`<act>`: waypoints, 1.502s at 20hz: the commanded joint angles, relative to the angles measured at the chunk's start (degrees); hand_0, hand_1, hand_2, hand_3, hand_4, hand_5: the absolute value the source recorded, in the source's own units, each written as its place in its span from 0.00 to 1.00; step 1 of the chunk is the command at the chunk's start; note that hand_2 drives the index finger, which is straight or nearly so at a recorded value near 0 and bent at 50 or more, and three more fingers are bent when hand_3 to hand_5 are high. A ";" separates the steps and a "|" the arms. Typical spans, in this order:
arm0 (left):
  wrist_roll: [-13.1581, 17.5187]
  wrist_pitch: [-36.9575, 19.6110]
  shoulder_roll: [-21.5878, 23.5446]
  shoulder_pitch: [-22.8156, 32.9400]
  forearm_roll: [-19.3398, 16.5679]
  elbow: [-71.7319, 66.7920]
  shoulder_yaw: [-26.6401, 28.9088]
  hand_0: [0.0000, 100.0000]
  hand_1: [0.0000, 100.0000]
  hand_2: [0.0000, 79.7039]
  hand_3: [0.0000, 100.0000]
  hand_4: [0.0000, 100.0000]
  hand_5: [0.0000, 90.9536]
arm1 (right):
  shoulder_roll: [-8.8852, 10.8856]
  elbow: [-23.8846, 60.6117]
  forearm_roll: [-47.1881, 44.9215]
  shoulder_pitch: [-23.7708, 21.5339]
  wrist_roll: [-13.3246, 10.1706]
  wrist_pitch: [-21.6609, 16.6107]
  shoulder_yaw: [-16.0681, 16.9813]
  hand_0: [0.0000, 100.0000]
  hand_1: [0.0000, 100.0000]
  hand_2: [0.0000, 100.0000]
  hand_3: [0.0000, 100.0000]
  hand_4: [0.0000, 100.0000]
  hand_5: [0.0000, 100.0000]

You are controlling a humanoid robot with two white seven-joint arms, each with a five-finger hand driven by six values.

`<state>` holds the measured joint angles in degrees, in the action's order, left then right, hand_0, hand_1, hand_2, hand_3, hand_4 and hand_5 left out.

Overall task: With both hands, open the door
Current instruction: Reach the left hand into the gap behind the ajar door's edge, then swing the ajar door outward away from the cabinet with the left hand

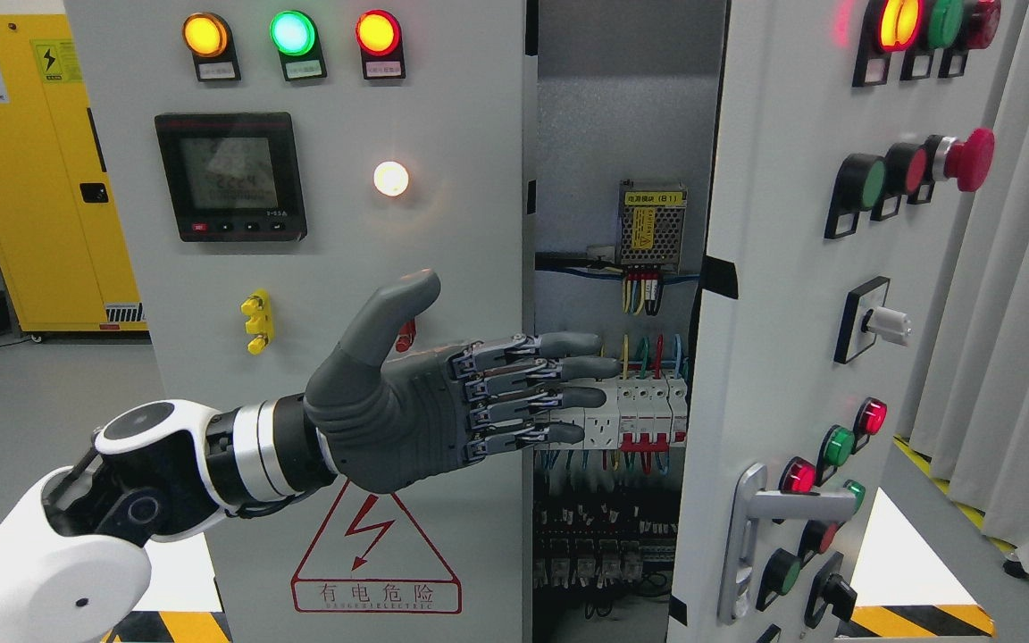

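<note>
Left hand (443,402) flat, fingers (568,371) spread straight, holding nothing, reaching past left door (336,268) edge into cabinet gap; right door (791,357) swung ajar, handle (747,536) low on it.

Single view only, from the robot's head. Faces straight at the grey electrical cabinet (345,268) from close range, at about the height of its display and indicator lamps. Looks slightly downward, taking in the left arm rising from the lower left corner. Catches the right door (791,357) swung open and seen obliquely, the wiring between the doors, a yellow cabinet (32,179) far left, a grey curtain (1015,313) far right.
</note>
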<state>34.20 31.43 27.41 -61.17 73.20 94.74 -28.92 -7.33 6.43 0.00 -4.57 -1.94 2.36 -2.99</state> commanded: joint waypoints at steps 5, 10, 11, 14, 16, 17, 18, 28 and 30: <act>0.07 1.44 -9.91 -5.37 1.69 -10.89 -3.60 0.00 0.00 0.00 0.00 0.00 0.00 | 0.03 -0.01 0.97 0.00 0.01 0.01 0.00 0.21 0.08 0.00 0.00 0.00 0.00; -0.01 1.62 -13.33 -5.37 -1.65 -10.98 -3.86 0.00 0.00 0.00 0.00 0.00 0.00 | 0.03 -0.01 0.97 0.00 0.01 0.01 0.00 0.21 0.08 0.00 0.00 0.00 0.00; -0.01 1.62 -13.95 -5.37 -1.83 -10.90 -3.86 0.00 0.00 0.00 0.00 0.00 0.00 | -0.05 -0.01 0.97 0.00 0.01 0.01 0.00 0.21 0.08 0.00 0.00 0.00 0.00; -0.01 2.41 -15.54 -5.72 -1.92 -10.72 -4.13 0.00 0.00 0.00 0.00 0.00 0.00 | -0.05 -0.01 0.97 0.00 0.01 0.01 0.00 0.22 0.08 0.00 0.00 0.00 0.00; -0.10 2.41 -15.80 -6.16 -2.01 -10.81 -4.74 0.00 0.00 0.00 0.00 0.00 0.00 | 0.03 -0.01 0.97 0.00 0.01 0.01 0.00 0.21 0.08 0.00 0.00 0.00 0.00; -0.10 2.41 -16.07 -6.42 -2.09 -10.81 -5.09 0.00 0.00 0.00 0.00 0.00 0.00 | -0.05 -0.01 0.97 0.00 0.01 0.01 0.00 0.21 0.08 0.00 0.00 0.00 0.00; -0.10 2.41 -17.37 -6.51 -2.09 -10.89 -5.09 0.00 0.00 0.00 0.00 0.00 0.00 | 0.03 -0.01 0.97 0.00 0.01 0.01 0.00 0.21 0.08 0.00 0.00 0.00 0.00; -3.60 2.41 -26.26 -7.13 -6.31 -10.28 -5.45 0.00 0.00 0.00 0.00 0.00 0.00 | 0.03 -0.01 0.97 0.00 0.01 0.01 0.00 0.21 0.08 0.00 0.00 0.00 0.00; -5.72 2.41 -27.49 -7.13 -6.31 -9.76 -5.45 0.00 0.00 0.00 0.00 0.00 0.00 | -0.05 -0.01 0.97 0.00 0.01 0.01 0.00 0.22 0.08 0.00 0.00 0.00 0.00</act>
<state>30.84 33.81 7.47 -68.07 67.96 84.72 -33.60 -7.32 6.42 0.00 -4.57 -1.94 2.36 -2.99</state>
